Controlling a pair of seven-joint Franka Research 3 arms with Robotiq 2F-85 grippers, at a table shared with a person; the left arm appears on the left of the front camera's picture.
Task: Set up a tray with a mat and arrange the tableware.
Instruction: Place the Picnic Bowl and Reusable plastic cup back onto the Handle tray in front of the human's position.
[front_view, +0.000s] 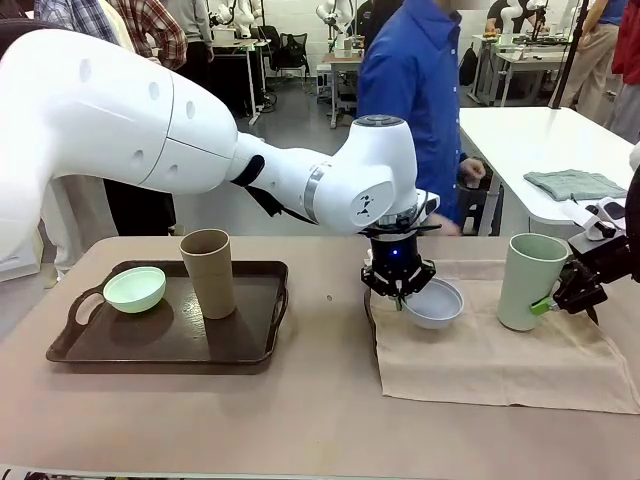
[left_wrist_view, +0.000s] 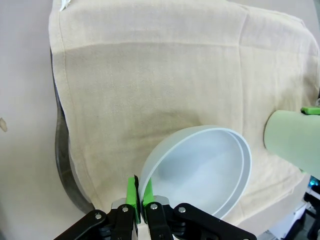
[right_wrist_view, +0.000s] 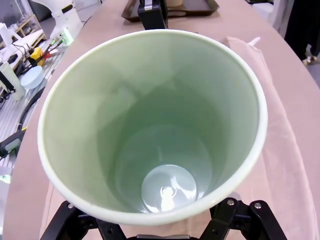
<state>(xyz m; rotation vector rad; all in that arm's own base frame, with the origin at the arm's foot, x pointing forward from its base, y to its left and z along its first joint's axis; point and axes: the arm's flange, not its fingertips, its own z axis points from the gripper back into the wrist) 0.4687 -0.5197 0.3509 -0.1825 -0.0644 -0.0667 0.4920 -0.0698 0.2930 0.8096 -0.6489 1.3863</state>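
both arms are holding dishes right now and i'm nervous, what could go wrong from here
The left fingers pinch only the rim of the white bowl, which hangs tilted above the mat; it could swing or slip out. The right fingers grip the tall pale green cup low on its side, so it might tip if moved quickly.

Tray (front_view: 70, 345) on the table (front_view: 320, 420) at lower left of the front view, with the first bowl (front_view: 135, 289) in its left end and the first cup (front_view: 209, 272) upright just right of that bowl. Mat (front_view: 500, 365) spread over a second tray at lower right, well apart from the first. Second bowl (front_view: 433, 303) tilted over the mat's left part, second cup (front_view: 531, 281) upright over its right half, person (front_view: 415, 90) behind the table at upper middle.
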